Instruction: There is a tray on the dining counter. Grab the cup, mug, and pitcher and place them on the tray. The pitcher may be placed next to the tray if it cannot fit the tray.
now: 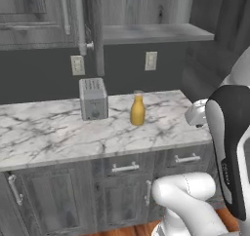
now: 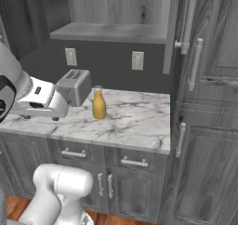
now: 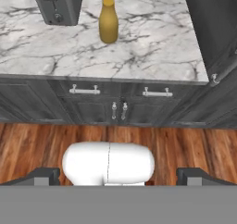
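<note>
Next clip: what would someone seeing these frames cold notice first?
The pitcher of mustard-yellow liquid stands out, upright on the marble worktop just right of the grey toaster and apart from it. In the hand view the open gripper hangs back over the wooden floor, short of the cabinets.

The worktop [image 1: 58, 127] before me looks like polished white marble with grey veins, smooth all over. On it the pitcher [image 1: 137, 110] is clear, like glass, with mustard-yellow liquid inside up to the neck. The toaster [image 1: 93, 99] beside it reads as brushed grey metal. The cabinets [image 3: 92, 105] under the worktop are matt grey wood with visible grain and slim metal handles. The floor [image 3: 41, 144] is warm brown wood planks.
</note>
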Robot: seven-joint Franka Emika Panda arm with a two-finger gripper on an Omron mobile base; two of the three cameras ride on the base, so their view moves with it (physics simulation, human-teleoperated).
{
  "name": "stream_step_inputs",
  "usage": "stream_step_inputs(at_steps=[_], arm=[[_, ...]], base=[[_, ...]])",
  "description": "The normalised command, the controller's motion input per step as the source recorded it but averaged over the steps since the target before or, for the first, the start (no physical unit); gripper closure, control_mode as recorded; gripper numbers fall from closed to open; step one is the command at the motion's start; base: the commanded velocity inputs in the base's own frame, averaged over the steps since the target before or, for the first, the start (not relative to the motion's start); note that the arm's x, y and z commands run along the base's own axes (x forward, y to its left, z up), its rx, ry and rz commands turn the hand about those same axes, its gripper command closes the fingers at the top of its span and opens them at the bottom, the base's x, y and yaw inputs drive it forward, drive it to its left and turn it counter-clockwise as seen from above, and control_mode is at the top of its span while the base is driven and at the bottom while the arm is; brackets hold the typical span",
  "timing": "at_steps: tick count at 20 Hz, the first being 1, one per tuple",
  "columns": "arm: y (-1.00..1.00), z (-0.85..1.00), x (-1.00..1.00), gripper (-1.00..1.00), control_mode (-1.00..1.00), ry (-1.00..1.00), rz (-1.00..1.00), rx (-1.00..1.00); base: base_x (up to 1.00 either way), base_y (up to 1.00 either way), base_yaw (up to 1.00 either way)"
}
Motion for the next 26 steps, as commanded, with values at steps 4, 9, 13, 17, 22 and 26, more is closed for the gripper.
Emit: stream_step_inputs(at_steps=[4,9,13,17,22,26], arm=[[0.0,0.0,0.0,-1.0,1.0,0.0,0.0,0.0],[0.0,0.0,0.0,-1.0,1.0,0.0,0.0,0.0],[0.0,0.0,0.0,-1.0,1.0,0.0,0.0,0.0],[0.0,0.0,0.0,-1.0,1.0,0.0,0.0,0.0],[0.0,0.0,0.0,-1.0,1.0,0.0,0.0,0.0],[0.0,0.0,0.0,-1.0,1.0,0.0,0.0,0.0]], base=[[0.49,0.0,0.0],[0.6,0.0,0.0],[0.52,0.0,0.0],[0.4,0.0,-0.02],[0.29,0.0,-0.07],[0.23,0.0,-0.15]])
